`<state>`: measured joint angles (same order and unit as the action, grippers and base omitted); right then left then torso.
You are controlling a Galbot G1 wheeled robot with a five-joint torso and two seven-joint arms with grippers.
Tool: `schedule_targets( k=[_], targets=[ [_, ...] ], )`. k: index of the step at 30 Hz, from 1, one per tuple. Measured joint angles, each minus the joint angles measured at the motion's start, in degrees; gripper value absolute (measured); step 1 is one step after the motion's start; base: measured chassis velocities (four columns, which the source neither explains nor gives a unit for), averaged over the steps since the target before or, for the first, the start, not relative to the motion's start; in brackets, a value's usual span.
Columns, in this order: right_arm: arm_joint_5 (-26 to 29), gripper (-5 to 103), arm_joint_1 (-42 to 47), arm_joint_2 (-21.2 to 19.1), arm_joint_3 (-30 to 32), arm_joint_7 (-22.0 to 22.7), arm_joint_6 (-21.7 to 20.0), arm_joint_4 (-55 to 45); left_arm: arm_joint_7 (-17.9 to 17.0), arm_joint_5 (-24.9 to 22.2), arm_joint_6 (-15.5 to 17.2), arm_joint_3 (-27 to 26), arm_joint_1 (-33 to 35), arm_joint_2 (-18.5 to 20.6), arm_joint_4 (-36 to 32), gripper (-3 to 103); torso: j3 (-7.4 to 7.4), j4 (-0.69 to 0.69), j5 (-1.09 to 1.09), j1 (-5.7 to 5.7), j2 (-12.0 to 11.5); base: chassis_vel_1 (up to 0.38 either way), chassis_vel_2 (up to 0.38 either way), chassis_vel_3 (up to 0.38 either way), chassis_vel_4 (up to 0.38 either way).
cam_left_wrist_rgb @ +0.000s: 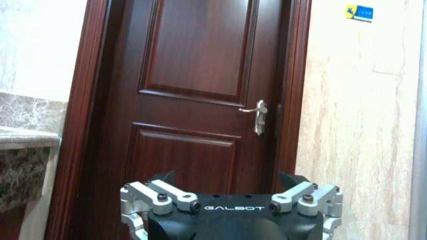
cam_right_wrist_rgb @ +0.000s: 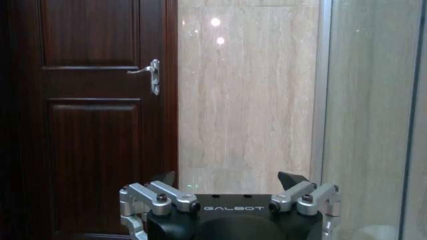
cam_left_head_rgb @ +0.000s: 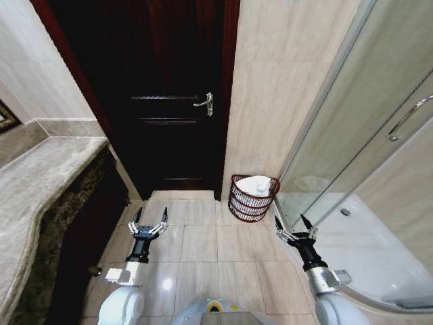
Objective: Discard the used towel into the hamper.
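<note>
The hamper (cam_left_head_rgb: 252, 198), a small round reddish-brown wire basket, stands on the tiled floor against the beige wall beside the dark door. A white towel (cam_left_head_rgb: 257, 184) lies inside it, showing above the rim. My left gripper (cam_left_head_rgb: 149, 217) hangs open over the floor, left of the hamper and nearer to me. My right gripper (cam_left_head_rgb: 292, 221) is open too, just right of the hamper and close to the shower glass. Neither holds anything. In the left wrist view the left gripper (cam_left_wrist_rgb: 230, 179) faces the door; in the right wrist view the right gripper (cam_right_wrist_rgb: 230, 178) faces the wall.
A dark wooden door (cam_left_head_rgb: 169, 101) with a metal handle (cam_left_head_rgb: 205, 103) stands shut straight ahead. A marble vanity counter (cam_left_head_rgb: 40, 183) runs along the left. The glass shower enclosure (cam_left_head_rgb: 365, 156) closes off the right. Open tiled floor (cam_left_head_rgb: 203, 244) lies between them.
</note>
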<state>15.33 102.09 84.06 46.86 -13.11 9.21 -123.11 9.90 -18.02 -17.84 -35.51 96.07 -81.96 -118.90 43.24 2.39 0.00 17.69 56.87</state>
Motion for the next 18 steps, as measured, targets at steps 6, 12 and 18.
schedule_targets(
  k=[6,12,18],
  targets=[
    [1.56,100,-0.01,-0.89,0.73,0.0,-0.98,-0.38,-0.41,0.4,0.27,-0.44,0.17,0.13,-0.04,100,0.95,0.0,0.0,0.86,1.81,0.0,0.0,0.0,0.0],
    [2.36,100,-0.13,-1.35,1.4,-0.01,-1.33,-1.12,-1.6,0.55,1.57,-1.53,0.0,0.73,-1.6,100,1.68,0.0,0.01,1.48,3.16,0.0,0.0,0.0,0.0],
    [3.18,100,-0.33,-1.46,0.97,-0.01,-2.76,-3.33,-1.45,-0.41,0.94,-2.39,-0.2,0.75,-3.2,100,2.62,0.0,0.0,2.29,4.92,0.0,0.0,0.0,0.0]
  ],
)
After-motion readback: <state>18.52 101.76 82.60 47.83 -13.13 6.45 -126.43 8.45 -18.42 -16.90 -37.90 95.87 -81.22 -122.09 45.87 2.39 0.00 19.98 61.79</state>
